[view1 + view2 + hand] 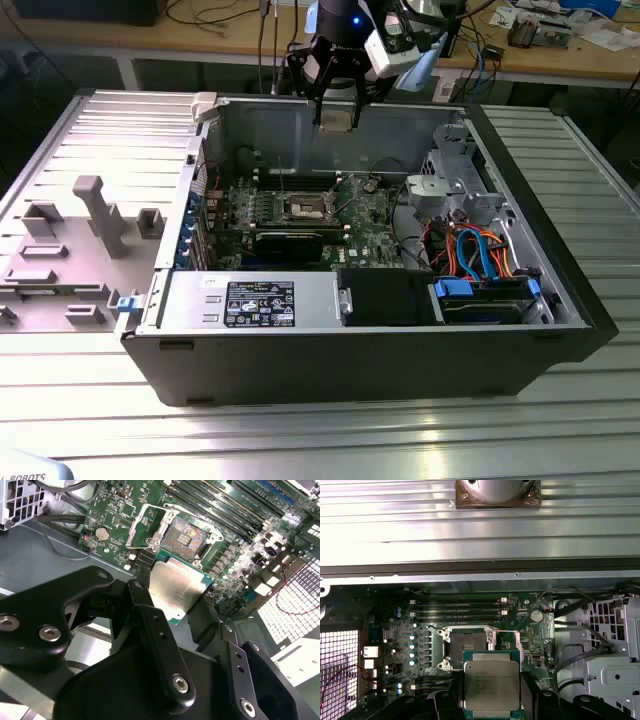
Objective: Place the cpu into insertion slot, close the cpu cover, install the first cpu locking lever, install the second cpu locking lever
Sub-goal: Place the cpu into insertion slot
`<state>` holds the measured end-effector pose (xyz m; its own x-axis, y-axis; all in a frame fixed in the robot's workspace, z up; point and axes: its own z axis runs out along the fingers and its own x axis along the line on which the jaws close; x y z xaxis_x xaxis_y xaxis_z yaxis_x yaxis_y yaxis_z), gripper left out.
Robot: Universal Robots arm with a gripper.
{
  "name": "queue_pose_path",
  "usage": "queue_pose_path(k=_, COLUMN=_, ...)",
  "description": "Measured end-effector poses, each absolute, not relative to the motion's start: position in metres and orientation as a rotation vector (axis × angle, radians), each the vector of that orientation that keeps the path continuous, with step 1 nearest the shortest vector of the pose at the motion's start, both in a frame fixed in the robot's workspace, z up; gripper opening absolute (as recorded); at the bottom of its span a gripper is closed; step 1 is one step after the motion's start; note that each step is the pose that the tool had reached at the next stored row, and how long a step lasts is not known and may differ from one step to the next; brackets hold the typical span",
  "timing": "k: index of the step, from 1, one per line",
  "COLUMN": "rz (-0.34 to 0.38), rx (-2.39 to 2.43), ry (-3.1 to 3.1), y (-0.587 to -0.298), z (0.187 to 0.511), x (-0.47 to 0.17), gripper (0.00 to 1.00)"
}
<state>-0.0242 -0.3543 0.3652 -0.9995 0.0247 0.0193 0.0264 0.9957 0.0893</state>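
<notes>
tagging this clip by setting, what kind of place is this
Likely a robotics or electronics lab: an opened computer case sits on a ribbed metal table, a wooden bench with cables runs behind it, and a gripper holds a cpu above the motherboard.

The arm (345,25) comes in at the upper edge of the exterior view, wrist pointing steeply downward. Its gripper (338,108) hangs in the air, and the black fingers (146,607) are clamped (one on each opposite edge) on the cpu (491,685), held flat between their tips.
</notes>
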Motion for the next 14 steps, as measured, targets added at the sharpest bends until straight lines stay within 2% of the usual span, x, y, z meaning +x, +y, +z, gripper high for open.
queue_pose_path(k=14, rz=-0.141, rx=-0.191, ry=-3.119, y=-0.3543, z=0.3648, x=-0.0242, gripper=0.54)
